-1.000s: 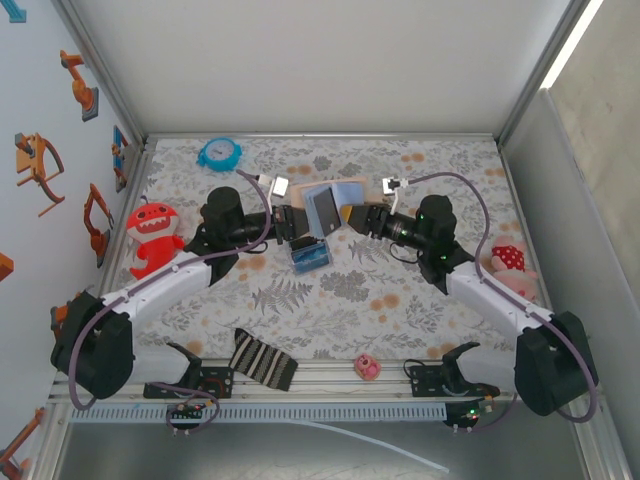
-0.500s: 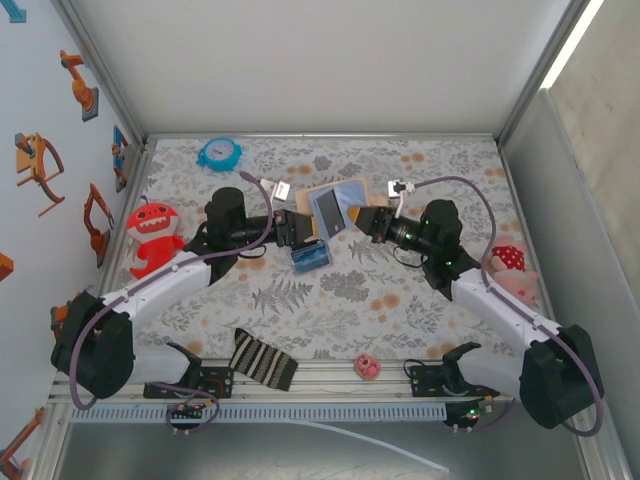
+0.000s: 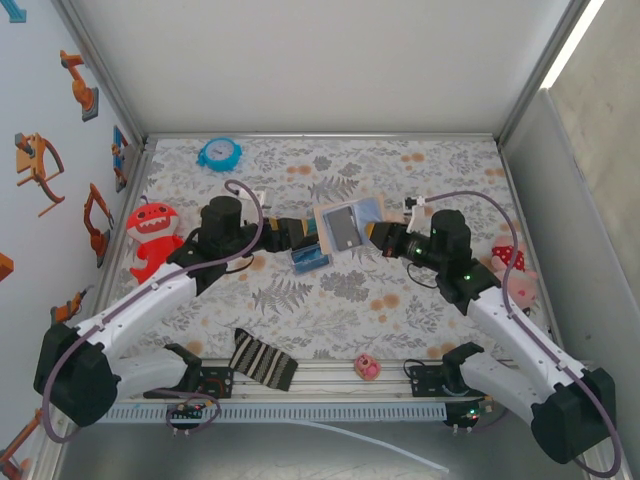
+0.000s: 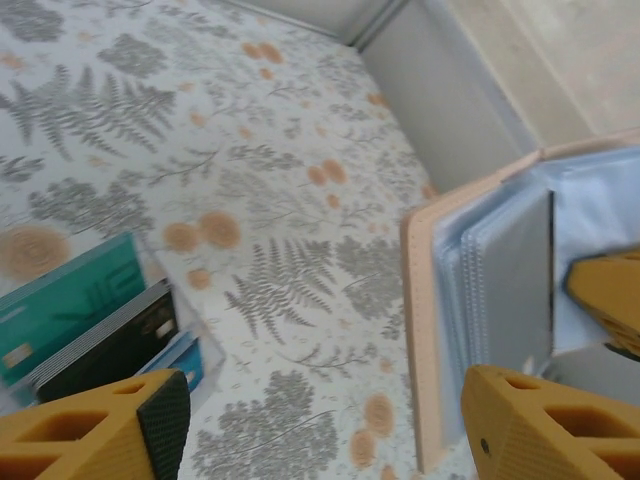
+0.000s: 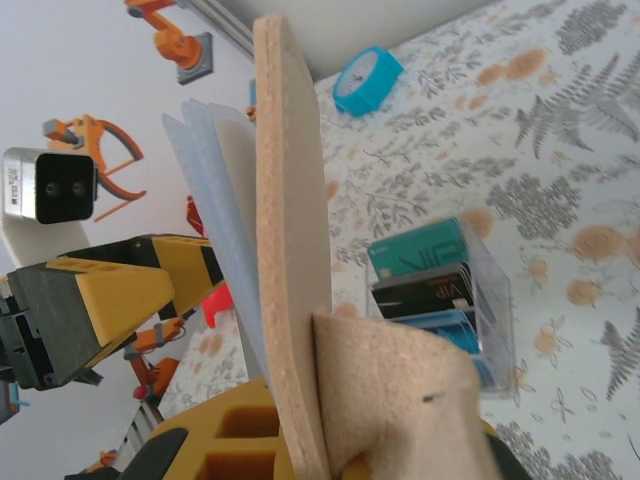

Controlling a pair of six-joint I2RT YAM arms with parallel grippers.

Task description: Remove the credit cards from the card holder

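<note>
Right gripper (image 3: 372, 236), partly hidden, pinches the card holder (image 3: 346, 223) edge.

Table (image 3: 300, 300): I see a fern and flower print over the whole top.
Back left: a blue clock (image 3: 218, 153).
Left side: a red plush monster (image 3: 152, 236).
Middle: a clear box (image 3: 309, 259) with cards (image 4: 70, 305) inside.
Near edge: a striped cloth (image 3: 262, 360); right of it a small pink thing (image 3: 367, 367), which I cannot identify.
Right side: a pink plush toy (image 3: 512, 268).
</note>
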